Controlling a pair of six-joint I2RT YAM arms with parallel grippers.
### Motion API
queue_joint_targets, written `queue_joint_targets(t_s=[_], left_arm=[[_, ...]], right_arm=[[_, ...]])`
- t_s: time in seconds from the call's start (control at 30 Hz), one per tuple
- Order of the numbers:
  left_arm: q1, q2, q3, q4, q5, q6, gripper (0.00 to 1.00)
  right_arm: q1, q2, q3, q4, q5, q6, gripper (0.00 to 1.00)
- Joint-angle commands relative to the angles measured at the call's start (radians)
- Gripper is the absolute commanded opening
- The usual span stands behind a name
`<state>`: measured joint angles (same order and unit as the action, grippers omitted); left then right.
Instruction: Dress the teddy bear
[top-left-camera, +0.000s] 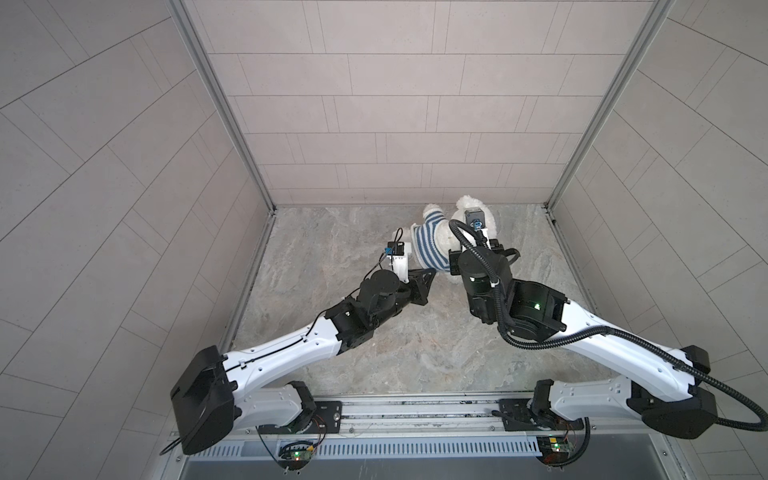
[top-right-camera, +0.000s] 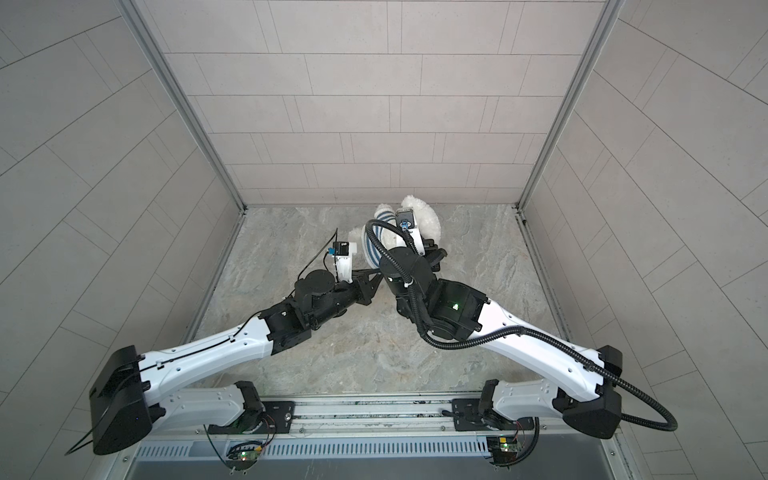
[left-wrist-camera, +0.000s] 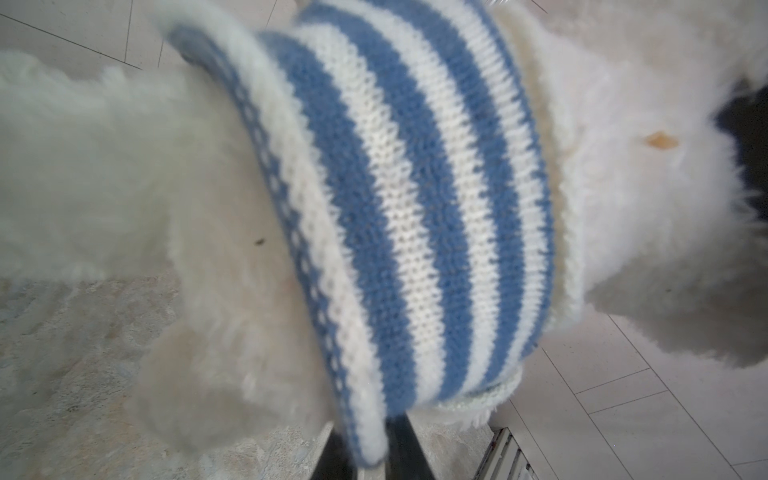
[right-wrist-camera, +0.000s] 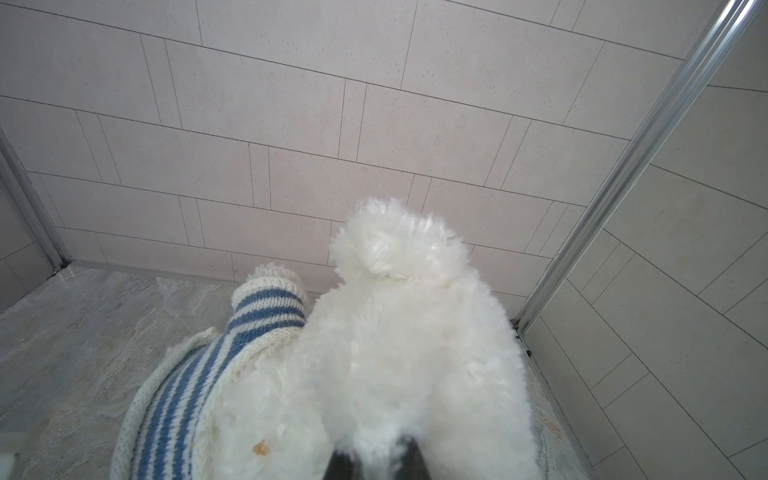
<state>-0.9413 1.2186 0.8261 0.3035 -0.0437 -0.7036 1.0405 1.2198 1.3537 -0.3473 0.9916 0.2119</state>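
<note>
My right gripper (right-wrist-camera: 376, 461) is clamped on the fluffy white teddy bear (right-wrist-camera: 407, 332), at the far side of the table (top-left-camera: 353, 332) near the back wall (top-left-camera: 415, 124). My left gripper (left-wrist-camera: 370, 457), blurred, seems pinched on the hem of the striped shirt (left-wrist-camera: 415, 208) around the bear's body.

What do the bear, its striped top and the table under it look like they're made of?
The teddy bear: white plush, long curly fluffy pile. The striped top: knitted yarn, wool or acrylic perhaps; stitch rows show. The table: grey veined stone look, matte, possibly only a printed surface.
</note>
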Motion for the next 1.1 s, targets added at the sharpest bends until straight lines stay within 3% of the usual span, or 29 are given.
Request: queue_joint_targets(t_s=[0.0, 0.33, 0.73, 1.07], left_arm=[[-0.006, -0.023, -0.012, 0.02, 0.004, 0.01, 0.11], [-0.005, -0.091, -0.067, -0.013, -0.007, 0.039, 0.01], [0.01, -0.143, -0.127, -0.049, -0.051, 0.025, 0.0], [0.12, -0.155, -0.17, -0.035, -0.007, -0.046, 0.0]], right_arm=[[0.002, -0.022, 0.03, 0.031, 0.024, 0.004, 0.0], [0.004, -0.029, 0.019, 0.032, 0.025, 0.001, 0.0], [0.004, -0.051, 0.019, 0.015, 0.009, -0.008, 0.0], [0.008, -0.09, 0.015, 0.042, -0.021, -0.064, 0.0]])
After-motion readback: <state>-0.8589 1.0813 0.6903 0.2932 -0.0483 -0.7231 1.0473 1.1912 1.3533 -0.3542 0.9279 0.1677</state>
